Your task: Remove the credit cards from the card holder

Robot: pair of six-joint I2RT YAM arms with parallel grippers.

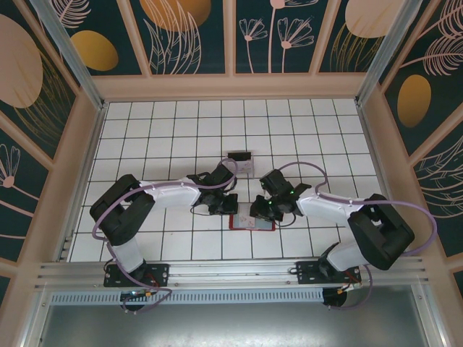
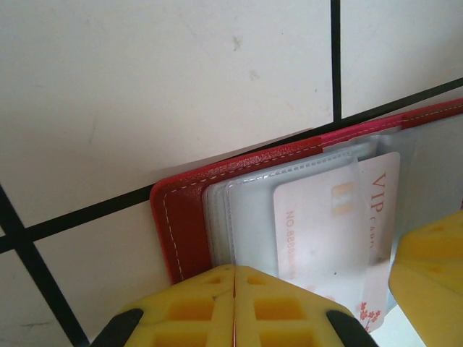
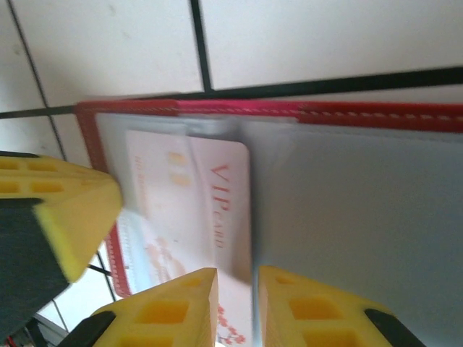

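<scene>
Lying open between the left gripper point(image 2: 235, 307) and right gripper point(image 3: 237, 296) is one red wallet point(image 2: 181, 217), white-stitched with cloudy plastic sleeves point(image 2: 246, 217), and one card point(image 2: 318, 224) shows in it (pale pink, printed VIP), poking from a sleeve. The left gripper is clenched, pads pressed together at the wallet's edge, while the right gripper is over the card's long edge with partly open fingers. One clear box point(image 1: 240, 165) sits beyond both.

The red card holder point(image 1: 246, 223) lies open on the tiled table point(image 1: 181, 123), a pale VIP card point(image 2: 325, 224) partly tucked in its clear sleeves point(image 2: 246, 210).
</scene>
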